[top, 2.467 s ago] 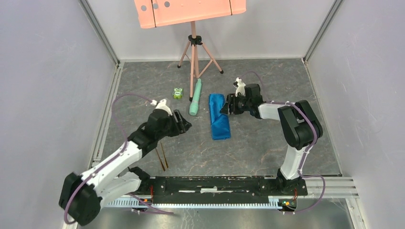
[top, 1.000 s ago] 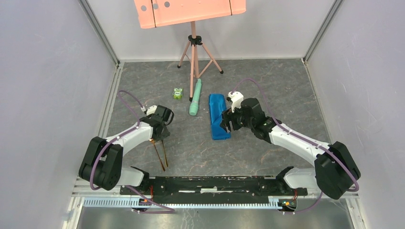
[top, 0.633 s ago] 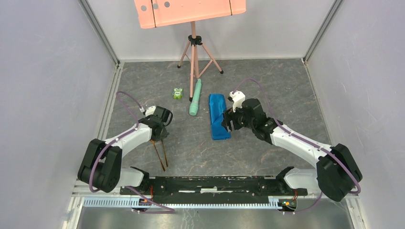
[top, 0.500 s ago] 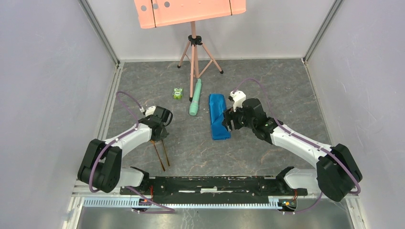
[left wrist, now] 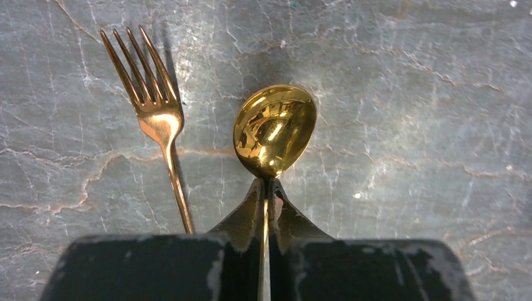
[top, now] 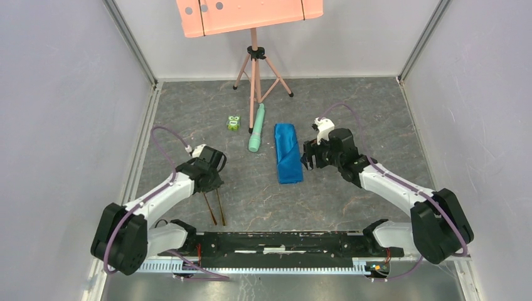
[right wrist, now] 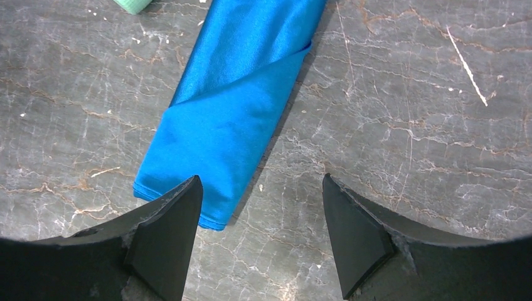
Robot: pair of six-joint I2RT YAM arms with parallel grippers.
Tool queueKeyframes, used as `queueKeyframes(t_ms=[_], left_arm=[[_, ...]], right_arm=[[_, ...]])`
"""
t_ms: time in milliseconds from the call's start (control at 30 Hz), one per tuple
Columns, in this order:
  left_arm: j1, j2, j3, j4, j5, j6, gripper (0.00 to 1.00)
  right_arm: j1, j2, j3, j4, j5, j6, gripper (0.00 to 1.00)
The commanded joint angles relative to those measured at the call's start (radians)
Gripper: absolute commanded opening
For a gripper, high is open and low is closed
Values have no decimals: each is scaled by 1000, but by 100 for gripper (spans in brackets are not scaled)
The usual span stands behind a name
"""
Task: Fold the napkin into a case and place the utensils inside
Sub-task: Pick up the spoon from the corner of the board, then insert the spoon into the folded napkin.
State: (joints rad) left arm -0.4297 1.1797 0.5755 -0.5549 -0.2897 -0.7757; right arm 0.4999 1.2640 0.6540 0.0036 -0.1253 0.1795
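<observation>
The napkin (top: pixel 287 152) is folded into a narrow bright blue case lying lengthwise mid-table, with a diagonal flap showing in the right wrist view (right wrist: pixel 238 113). My right gripper (right wrist: pixel 261 179) is open over bare table just right of the case's near end, its left finger overlapping the cloth's corner; from above it (top: pixel 308 160) sits beside the case. My left gripper (left wrist: pixel 266 183) is shut on the gold spoon (left wrist: pixel 274 128) at the neck of its handle. The gold fork (left wrist: pixel 154 106) lies free on the table to its left. Both handles (top: pixel 216 208) stick out toward the near edge.
A pale green tube (top: pixel 256 137) lies left of the case, and a small green toy (top: pixel 234 123) sits beside it. A pink tripod (top: pixel 254 69) stands at the back centre. Grey walls close in both sides.
My left gripper has shut on the spoon's handle and drawn slightly nearer. My right gripper has moved right, off the case, and stays open.
</observation>
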Motion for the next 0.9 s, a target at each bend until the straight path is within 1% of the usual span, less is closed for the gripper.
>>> queueKeyframes(t_ms=[0, 133, 167, 267, 300, 400, 500, 667, 800, 867], left_arm=[[-34, -80, 50, -59, -4, 21, 2], [-101, -119, 120, -72, -49, 18, 2], [-136, -119, 155, -71, -70, 21, 2], [-263, -84, 240, -24, -205, 41, 2], [-284, -65, 267, -4, -221, 45, 2], [-297, 32, 338, 86, -220, 39, 2], [-315, 150, 413, 200, -222, 56, 2], [-360, 319, 498, 396, -269, 56, 2], [-371, 438, 585, 503, -315, 100, 2], [-370, 506, 646, 522, -336, 135, 2]], right_arm=[[-24, 27, -17, 64, -34, 12, 76], [-59, 48, -30, 91, -93, 36, 76], [-67, 53, -33, 100, -118, 44, 76], [-84, 81, -42, 137, -199, 74, 76], [-86, 92, -45, 155, -231, 85, 76], [-87, 131, -64, 207, -303, 115, 76], [-86, 171, -85, 253, -345, 141, 76], [-87, 217, -102, 288, -351, 142, 74], [-87, 239, -104, 302, -350, 134, 72], [-87, 242, -111, 301, -342, 130, 71]])
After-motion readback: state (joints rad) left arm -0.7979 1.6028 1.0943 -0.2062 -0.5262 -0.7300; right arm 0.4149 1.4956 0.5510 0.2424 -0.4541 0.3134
